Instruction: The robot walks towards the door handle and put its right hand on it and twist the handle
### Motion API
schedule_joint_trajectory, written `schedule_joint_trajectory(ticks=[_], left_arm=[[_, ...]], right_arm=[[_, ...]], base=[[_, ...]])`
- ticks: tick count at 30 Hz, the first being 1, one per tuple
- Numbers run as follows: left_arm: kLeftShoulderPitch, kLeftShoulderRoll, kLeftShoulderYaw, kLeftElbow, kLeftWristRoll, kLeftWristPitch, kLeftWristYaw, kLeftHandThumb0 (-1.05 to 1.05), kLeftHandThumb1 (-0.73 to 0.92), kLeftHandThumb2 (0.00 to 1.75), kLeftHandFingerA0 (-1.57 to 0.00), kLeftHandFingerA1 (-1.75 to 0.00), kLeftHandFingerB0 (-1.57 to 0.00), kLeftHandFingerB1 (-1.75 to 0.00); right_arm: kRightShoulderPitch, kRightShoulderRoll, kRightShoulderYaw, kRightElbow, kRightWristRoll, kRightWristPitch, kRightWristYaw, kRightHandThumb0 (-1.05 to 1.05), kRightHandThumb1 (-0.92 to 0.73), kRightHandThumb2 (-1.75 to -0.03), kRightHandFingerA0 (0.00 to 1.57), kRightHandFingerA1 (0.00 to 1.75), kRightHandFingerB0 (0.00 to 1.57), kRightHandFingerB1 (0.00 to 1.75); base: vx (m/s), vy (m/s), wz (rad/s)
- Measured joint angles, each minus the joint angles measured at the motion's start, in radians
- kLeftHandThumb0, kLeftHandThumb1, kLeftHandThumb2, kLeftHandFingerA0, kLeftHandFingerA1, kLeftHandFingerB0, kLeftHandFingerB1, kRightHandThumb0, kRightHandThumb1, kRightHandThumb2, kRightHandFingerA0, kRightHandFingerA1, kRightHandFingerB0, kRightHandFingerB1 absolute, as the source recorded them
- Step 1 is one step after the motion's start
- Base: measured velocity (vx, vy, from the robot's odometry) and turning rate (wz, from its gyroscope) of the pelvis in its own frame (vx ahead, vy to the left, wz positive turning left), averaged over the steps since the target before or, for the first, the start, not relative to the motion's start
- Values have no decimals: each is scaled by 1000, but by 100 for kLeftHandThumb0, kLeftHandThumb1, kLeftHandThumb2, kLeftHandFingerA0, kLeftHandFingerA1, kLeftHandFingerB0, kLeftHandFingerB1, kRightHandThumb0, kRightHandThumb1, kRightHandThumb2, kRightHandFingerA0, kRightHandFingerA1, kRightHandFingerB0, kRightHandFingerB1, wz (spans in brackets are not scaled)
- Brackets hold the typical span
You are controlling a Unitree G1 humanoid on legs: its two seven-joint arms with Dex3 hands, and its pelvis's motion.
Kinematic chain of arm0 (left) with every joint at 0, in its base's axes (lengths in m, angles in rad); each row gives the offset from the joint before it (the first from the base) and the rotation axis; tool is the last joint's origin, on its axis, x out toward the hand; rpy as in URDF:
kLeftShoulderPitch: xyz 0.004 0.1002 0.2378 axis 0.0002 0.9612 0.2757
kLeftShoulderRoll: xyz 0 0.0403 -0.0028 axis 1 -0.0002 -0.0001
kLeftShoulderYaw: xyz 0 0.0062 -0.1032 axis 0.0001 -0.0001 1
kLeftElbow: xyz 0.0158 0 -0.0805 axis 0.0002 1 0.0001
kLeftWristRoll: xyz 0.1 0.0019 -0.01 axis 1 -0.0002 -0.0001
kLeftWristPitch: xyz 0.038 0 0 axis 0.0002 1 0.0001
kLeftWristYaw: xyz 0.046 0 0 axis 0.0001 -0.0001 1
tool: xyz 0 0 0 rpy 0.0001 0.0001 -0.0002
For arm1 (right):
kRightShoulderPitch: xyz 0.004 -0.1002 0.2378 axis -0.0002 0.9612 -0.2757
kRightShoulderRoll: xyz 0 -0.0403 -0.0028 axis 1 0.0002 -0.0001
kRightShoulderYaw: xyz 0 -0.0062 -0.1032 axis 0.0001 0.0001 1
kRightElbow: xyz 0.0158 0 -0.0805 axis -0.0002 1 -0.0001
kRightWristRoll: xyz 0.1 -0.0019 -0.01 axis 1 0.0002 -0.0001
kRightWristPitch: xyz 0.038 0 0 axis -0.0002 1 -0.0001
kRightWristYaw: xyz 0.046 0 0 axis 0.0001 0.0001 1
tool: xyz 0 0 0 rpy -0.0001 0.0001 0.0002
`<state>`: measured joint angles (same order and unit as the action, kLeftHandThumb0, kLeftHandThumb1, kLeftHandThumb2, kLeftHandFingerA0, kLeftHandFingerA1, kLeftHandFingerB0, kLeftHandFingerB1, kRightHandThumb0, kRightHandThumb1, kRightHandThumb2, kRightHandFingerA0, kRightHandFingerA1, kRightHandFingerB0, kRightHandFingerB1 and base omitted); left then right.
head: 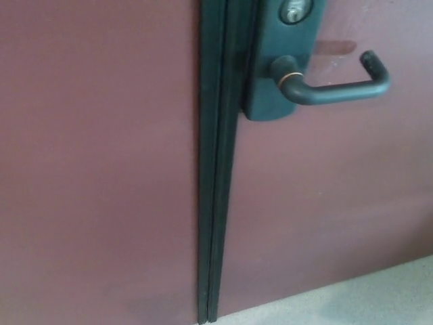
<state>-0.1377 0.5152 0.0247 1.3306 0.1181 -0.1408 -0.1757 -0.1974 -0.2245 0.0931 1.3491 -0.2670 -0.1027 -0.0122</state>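
A dark reddish-brown door panel (95, 169) is seen at the left, bounded by a dark vertical seam strip (215, 169). To its right, a dark metal backplate (274, 88) with a silver lock cylinder (293, 10) carries the dark curved lever door handle (338, 88), set level at upper right. Neither robot hand is shown, so their state cannot be told; pale speckled floor (379, 298) lies at lower right.

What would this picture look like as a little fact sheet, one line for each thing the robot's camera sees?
door: dark red panels, filling most of the view
seam: dark vertical strip between the two panels
handle: dark lever, near level, its free end bent toward the door
handle plate: dark plate beside the seam
lock: silver cylinder above the lever
floor: pale patch at bottom right
robot hands: neither in view
handle touched: no
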Motion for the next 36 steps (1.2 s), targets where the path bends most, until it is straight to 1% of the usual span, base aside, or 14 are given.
schedule_joint_trajectory(ticks=[12, 13, 17, 18, 19, 22, 26, 27, 30, 32, 33, 36], left_arm=[[-3, 0, -6, 0, 0, 0, 0, -47, 52, 81, -54, -56, -35, -48], [-2, 0, -6, 0, 0, 0, 0, -47, 52, 81, -54, -56, -35, -48], [9, 0, -7, -1, 0, -1, 0, -47, 52, 81, -54, -56, -35, -48], [12, 0, -7, -1, 0, -1, 0, -47, 52, 81, -54, -56, -34, -48], [15, 0, -7, -1, 0, -1, 0, -47, 52, 81, -54, -56, -34, -48], [48, -8, -13, -3, 1, -8, 0, -47, 52, 81, -54, -56, -34, -48], [111, -13, -17, -1, 1, -18, 0, -47, 52, 81, -54, -56, -34, -48], [120, -13, -18, -1, 2, -18, 0, -47, 53, 81, -54, -56, -34, -48], [136, -13, -19, 1, 1, -20, 0, -47, 53, 81, -54, -56, -34, -48], [140, -13, -20, 1, 1, -21, 0, -47, 52, 82, -56, -58, -34, -48], [142, -13, -20, 1, 1, -22, 0, -47, 53, 81, -57, -59, -35, -48], [145, -13, -19, 1, 0, -23, 0, -47, 53, 81, -57, -59, -35, -48]], right_arm=[[4, 0, 3, 0, 0, 0, 0, -43, -58, -79, 60, 54, 39, 46], [5, 0, 3, 0, 0, 0, 0, -35, -67, -60, 63, 43, 45, 36], [15, -10, -2, -3, 1, -5, 0, -35, -67, -60, 63, 43, 45, 36], [17, -15, -4, -3, 2, -6, 0, -36, -66, -59, 57, 41, 45, 37], [20, -19, -8, -5, 2, -7, 0, -36, -66, -59, 57, 41, 45, 37], [64, -48, -95, -51, 39, -54, -1, -37, -63, -59, 54, 41, 43, 36], [171, -74, -182, -121, 85, -134, 10, -37, -63, -59, 54, 41, 43, 36], [187, -76, -192, -128, 90, -145, 12, -39, -61, -58, 54, 41, 44, 37], [279, -85, -242, -263, 110, -168, 20, -40, -61, -58, 54, 41, 44, 37], [321, -92, -268, -340, 121, -175, 23, -40, -59, -57, 53, 41, 44, 37], [343, -96, -283, -383, 127, -179, 25, -40, -58, -58, 50, 41, 43, 37], [390, -109, -331, -505, 141, -185, 28, -40, -58, -58, 50, 41, 43, 37]], base=[[2, -14, 0], [0, 0, 0], [0, 0, 0], [0, 0, 0], [0, 0, 0], [0, 0, 0], [0, 0, 0], [0, 0, 0], [0, 0, 0], [0, 0, 0], [0, 0, 0], [0, 0, 0]])
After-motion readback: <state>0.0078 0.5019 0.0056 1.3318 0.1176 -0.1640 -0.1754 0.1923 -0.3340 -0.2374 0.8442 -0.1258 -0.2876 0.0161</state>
